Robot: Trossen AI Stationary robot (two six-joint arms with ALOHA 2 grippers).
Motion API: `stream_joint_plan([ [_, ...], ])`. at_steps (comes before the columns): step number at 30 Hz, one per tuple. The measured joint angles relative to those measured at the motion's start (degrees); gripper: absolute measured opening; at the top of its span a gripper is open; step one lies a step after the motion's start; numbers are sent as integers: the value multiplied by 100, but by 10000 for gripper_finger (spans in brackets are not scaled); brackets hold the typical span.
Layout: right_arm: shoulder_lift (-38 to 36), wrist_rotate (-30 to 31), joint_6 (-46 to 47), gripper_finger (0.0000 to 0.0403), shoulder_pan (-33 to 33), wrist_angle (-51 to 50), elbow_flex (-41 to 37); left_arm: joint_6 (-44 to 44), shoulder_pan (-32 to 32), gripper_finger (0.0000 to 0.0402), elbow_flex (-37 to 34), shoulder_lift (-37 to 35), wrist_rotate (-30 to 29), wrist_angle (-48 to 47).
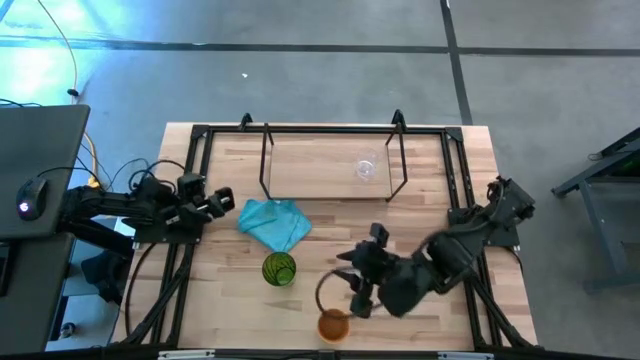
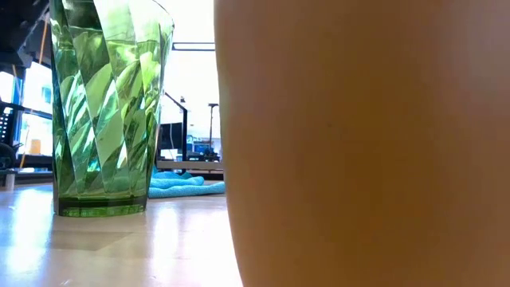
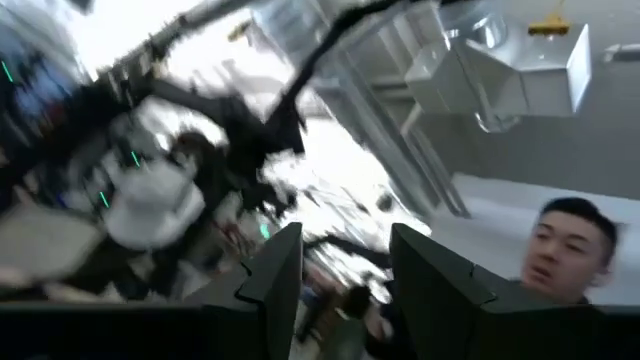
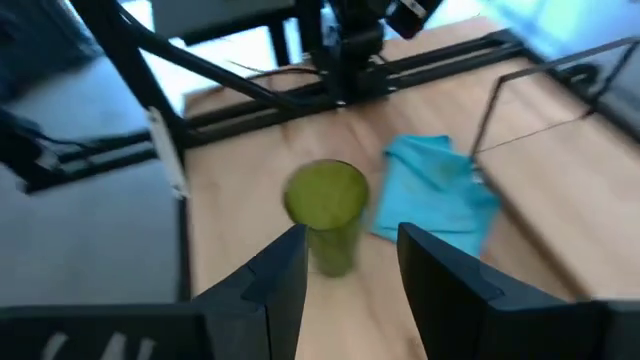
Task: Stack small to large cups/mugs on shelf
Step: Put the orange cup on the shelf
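High view, wooden table (image 1: 230,300), grey floor (image 1: 300,80)

In the low view the orange cup (image 2: 366,143) fills over half the frame, hiding part of the shelf.

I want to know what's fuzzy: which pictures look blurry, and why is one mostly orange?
Low view: the orange cup sits so close that it fills over half the frame, soft; the green cup is sharp and backlit. Left wrist view: the room is smeared. Right wrist view: slight blur over the teal cloth.

left hand (image 1: 222,199): fingers apart, empty, moving at left edge | right hand (image 1: 352,283): fingers apart, empty, front-centre
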Motion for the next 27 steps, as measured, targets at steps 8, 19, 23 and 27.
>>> stream_joint_plan([
  [8,-206,-963,-468,149,-221,821,0,712,0,143,960,31,698,-2221],
  [19,-409,-1347,-331,149,-225,113,0,2631,3,143,3256,365,335,-5782],
  [23,-539,-1495,132,149,-221,-283,0,2930,3,143,3784,696,111,-6801],
  [27,-624,-1459,564,149,-225,-897,0,2955,3,143,3901,1070,99,-6909],
])
